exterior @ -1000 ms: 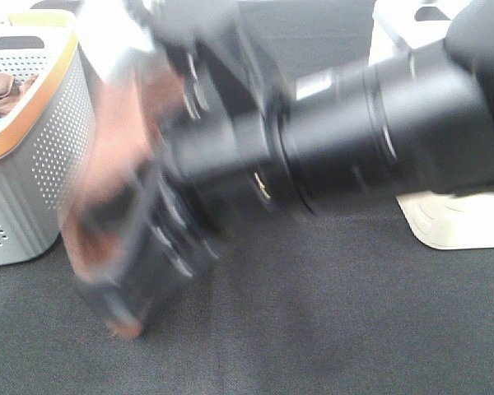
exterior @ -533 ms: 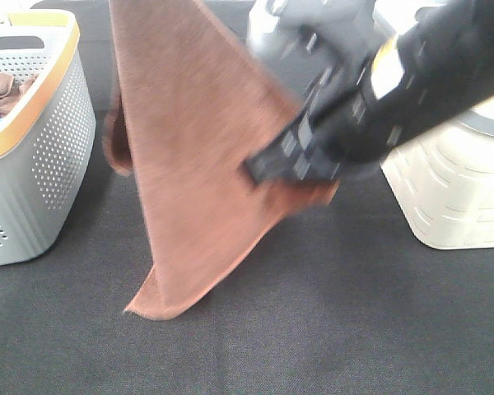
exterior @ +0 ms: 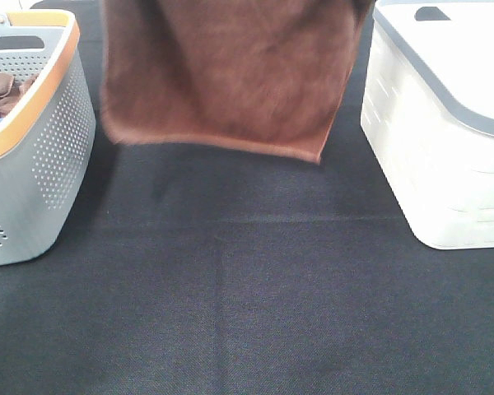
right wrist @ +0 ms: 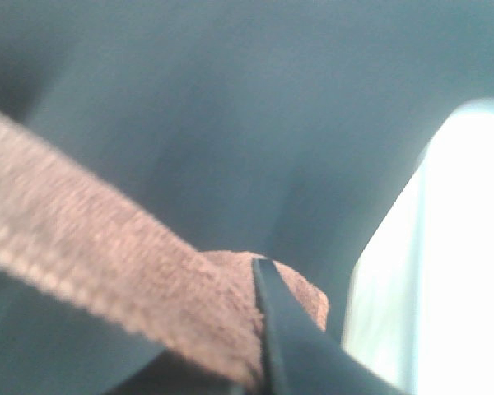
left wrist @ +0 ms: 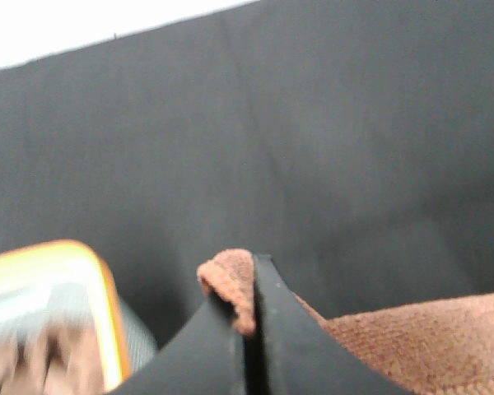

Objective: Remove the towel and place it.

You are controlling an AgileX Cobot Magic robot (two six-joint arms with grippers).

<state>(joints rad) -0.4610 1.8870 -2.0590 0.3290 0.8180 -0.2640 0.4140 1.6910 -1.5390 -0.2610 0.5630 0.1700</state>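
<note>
Exterior high: square reddish-brown microfibre towel (exterior: 230,74) hung spread over black table (exterior: 247,288), between grey perforated basket (exterior: 49,164) and white bin (exterior: 445,148) | left gripper (left wrist: 245,288) clamped one corner | right gripper (right wrist: 262,284) clamped another corner

High view down on table (exterior: 230,288), both wrist views close, sharing towel (left wrist: 412,337)

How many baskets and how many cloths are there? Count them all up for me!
Baskets: 2, the grey basket and the white basket
Cloths: at least 3, the hanging towel and the bunched brown and blue cloths in the grey basket
Total: at least 5
</note>
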